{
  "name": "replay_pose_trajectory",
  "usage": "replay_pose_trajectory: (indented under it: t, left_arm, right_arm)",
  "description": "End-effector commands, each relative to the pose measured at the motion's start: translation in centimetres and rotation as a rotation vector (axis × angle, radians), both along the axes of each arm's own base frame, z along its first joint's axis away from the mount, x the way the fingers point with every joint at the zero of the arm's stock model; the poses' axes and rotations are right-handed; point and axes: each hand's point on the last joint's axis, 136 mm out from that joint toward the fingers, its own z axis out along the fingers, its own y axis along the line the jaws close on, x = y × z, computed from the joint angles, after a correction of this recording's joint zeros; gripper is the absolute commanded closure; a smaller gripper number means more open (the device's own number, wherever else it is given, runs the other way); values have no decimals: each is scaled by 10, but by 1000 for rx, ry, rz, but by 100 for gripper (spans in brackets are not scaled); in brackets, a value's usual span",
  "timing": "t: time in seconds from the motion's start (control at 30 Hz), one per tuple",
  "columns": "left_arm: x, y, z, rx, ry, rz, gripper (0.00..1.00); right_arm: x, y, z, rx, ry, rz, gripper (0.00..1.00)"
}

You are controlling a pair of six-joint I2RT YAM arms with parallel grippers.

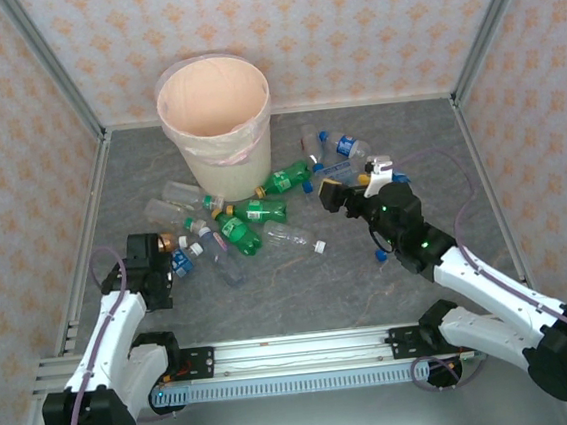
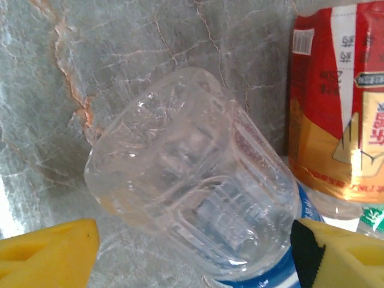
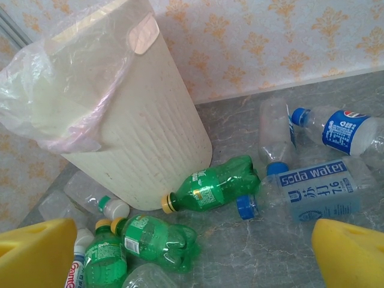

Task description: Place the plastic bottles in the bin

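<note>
Left pincer (image 2: 193, 255) of mine stands wide; my right pincer (image 3: 195, 249) is wide too, with nothing in it. Upright at the back is the bin (image 1: 224, 163), with the plastic bottles strewn at its foot. A green bottle (image 3: 210, 183) lies ahead of my right pincer, its yellow cap by the bin's base and its long axis side to side across my view. A clear bottle (image 2: 192, 186) lies between my left pads, base toward me. I judge the left arm nearer its catch.
</note>
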Motion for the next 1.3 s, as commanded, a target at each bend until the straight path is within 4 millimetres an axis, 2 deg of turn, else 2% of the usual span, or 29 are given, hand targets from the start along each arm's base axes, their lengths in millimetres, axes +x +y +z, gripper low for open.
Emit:
replay_pose_trajectory:
  t: [0.0,0.23,0.43,0.87,1.07,1.13,1.23,1.27]
  left_arm:
    - [8,7,-5,18,-12,39,15]
    - [16,6,-19,9,-2,45,14]
    - [23,14,-14,44,-7,55,14]
    - [11,25,-30,57,30,81,15]
    - [8,31,-20,87,12,99,27]
    - [8,33,-16,94,1,107,28]
    - [11,36,-7,104,-34,99,44]
    - [12,37,-4,111,-46,101,44]
  right_arm:
    - [1,2,3,-10,-19,-5,0]
    - [0,3,2,-15,-14,2,0]
    - [3,6,2,-16,-9,6,0]
    - [3,9,0,-24,-1,14,0]
    - [1,9,3,-16,-4,17,0]
    - [1,10,5,-8,-3,19,0]
    - [0,13,6,-1,-2,36,0]
    - [-1,14,6,0,1,38,0]
